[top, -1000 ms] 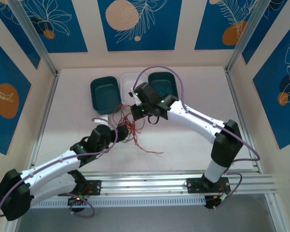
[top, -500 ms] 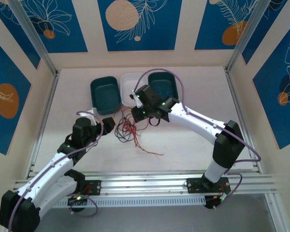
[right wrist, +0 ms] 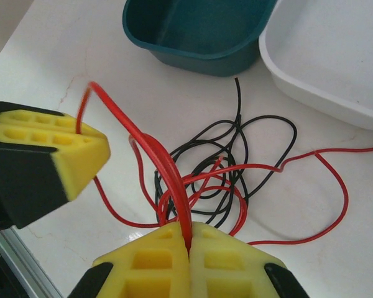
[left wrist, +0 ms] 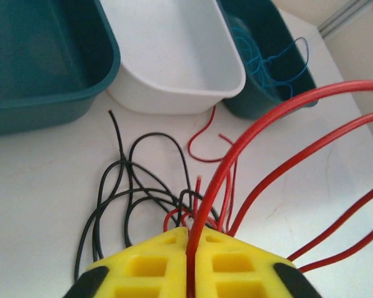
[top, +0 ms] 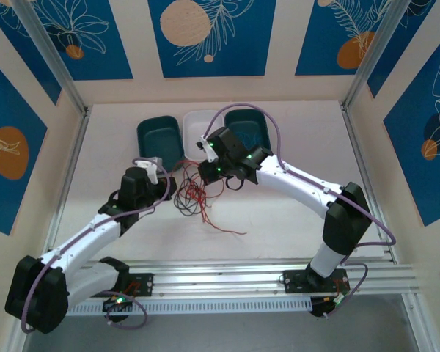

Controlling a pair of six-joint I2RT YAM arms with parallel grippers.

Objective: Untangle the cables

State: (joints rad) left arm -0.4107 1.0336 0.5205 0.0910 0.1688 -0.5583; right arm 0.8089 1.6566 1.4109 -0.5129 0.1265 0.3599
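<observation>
- Overhead, a white table (top: pixel 293 213) is lying inside a metal-framed booth whose cream walls (top: pixel 205 37) are carrying blue leaf panels.
- Three containers are standing at the far side: two teal bins (top: pixel 159 143) with one white bin (top: pixel 194 123) between them.
- Red cables (right wrist: pixel 171 166) and black cables (right wrist: pixel 238 105) are lying tangled mid-table, near the bins; separate strands cannot be counted.
- One blue cable (left wrist: pixel 261 53) is sitting coiled in the right teal bin.
- Two grippers are working: the left gripper (left wrist: pixel 191 245) is pinching a red strand, and the right gripper (right wrist: pixel 189 242) is clamping a red loop.
</observation>
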